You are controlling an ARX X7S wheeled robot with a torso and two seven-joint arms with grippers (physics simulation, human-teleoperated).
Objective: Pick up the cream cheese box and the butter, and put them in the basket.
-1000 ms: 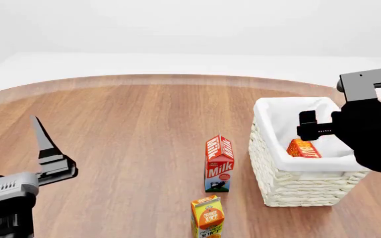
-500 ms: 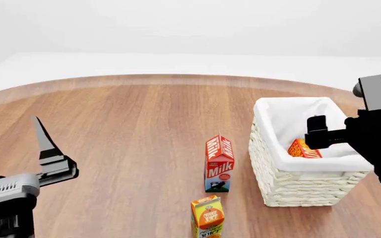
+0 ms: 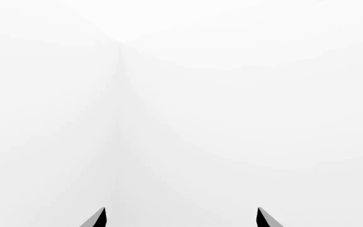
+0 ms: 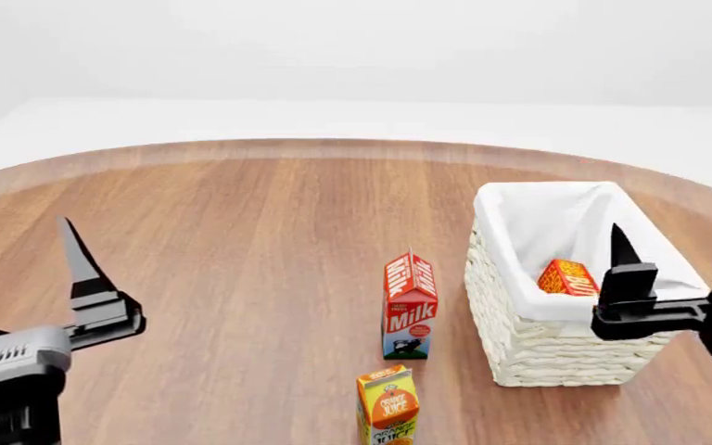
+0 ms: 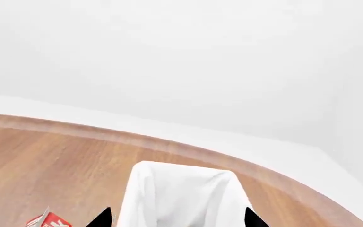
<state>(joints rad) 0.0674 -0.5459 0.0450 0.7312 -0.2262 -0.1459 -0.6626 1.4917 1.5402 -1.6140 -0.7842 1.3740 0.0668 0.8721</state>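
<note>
With its camera aimed at blank white wall, the left hand shows only two spread fingertips, nothing between them. From the head view, the butter lies inside the basket near the worktop's right edge, beside the milk carton and orange juice carton; no cream cheese box is visible. Both hands hover level, fingers up. The right hand, parted and empty, looks across the basket's liner.

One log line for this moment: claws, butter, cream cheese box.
left claw: open, empty | right claw: open, empty, beside basket | butter: in basket | cream cheese box: not visible
</note>
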